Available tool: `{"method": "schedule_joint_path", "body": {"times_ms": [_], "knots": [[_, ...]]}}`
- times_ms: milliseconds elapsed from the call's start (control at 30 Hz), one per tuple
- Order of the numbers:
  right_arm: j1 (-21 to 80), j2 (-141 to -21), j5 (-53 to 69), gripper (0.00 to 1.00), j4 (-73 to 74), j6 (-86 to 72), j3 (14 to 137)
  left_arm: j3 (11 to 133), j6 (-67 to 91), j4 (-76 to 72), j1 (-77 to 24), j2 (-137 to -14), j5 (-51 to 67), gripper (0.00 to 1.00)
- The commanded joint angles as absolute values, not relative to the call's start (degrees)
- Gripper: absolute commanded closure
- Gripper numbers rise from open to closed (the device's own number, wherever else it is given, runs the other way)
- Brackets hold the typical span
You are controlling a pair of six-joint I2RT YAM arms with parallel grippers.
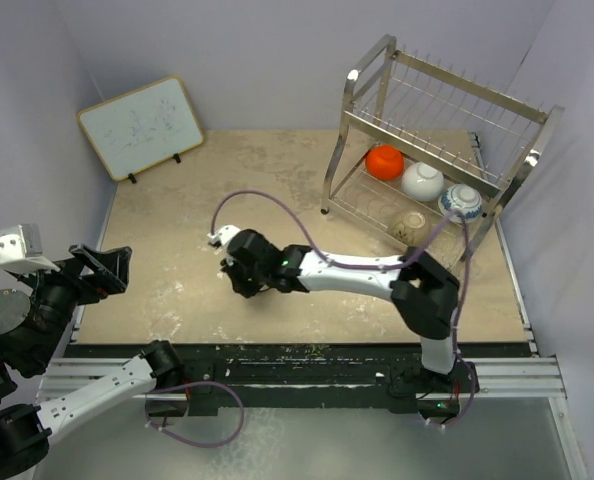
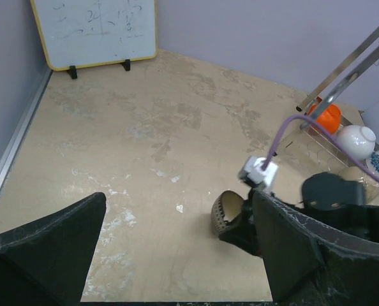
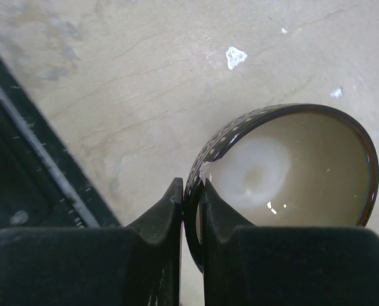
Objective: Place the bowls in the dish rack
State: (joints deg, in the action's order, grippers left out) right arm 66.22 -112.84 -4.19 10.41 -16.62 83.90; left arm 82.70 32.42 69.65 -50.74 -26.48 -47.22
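From above, four bowls already sit on the lower tier of the tall silver wire dish rack [image 1: 447, 110]: a bright orange-red bowl [image 1: 384, 161], a plain white bowl [image 1: 422, 181], a blue-and-white patterned bowl [image 1: 462, 201] and a tan-brown bowl [image 1: 412, 224]. That rack stands far to the right of the right gripper [image 1: 235, 272] and beyond it. The right gripper hangs low over the middle of the beige stone-look surface [image 1: 177, 230]. The fifth bowl, a dark round one with a dotted outside and pale inside [image 3: 285, 166], lies under the gripper and is hard to make out here. I judge the task mostly done, with one carry and placement left. The left gripper [image 1: 105, 268] is parked well to the left, clear of that route.

In the left wrist view, the left gripper [image 2: 177, 204] has its fingers spread wide with nothing between them. Ahead and to its right, the dark bowl is tipped on edge at the right gripper. Whether it touches the surface, I cannot tell. A wood-framed whiteboard [image 2: 94, 29] leans at the far wall, well apart.

In the right wrist view, the right gripper [image 3: 189, 191] is pinched closed on the dark bowl's rim, one finger inside and one outside. Bare surface stretches ahead. A dark rail marking the surface's edge [image 3: 23, 146] lies just to the gripper's left, so room is tight on that side.
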Motion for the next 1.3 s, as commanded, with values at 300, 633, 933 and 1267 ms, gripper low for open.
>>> {"method": "schedule_joint_path", "body": {"times_ms": [300,633,933,1267], "knots": [[48.76,-85.00,27.80,0.93,-20.33,-37.57,59.61,83.09,31.33,66.11,-50.69,-28.69,-46.16,0.01],[37.54,-80.42,39.58,0.93,-38.44,-51.34,44.67,82.95,30.11,63.62,-50.70,-30.83,-45.33,0.01],[26.40,-79.38,45.59,0.93,-41.56,-54.29,41.16,83.19,29.66,62.77,-50.69,-32.11,-45.09,0.01],[14.26,-85.18,52.40,0.93,-60.86,-68.33,39.01,84.41,29.18,62.62,-50.71,-33.44,-44.82,0.01]]}}
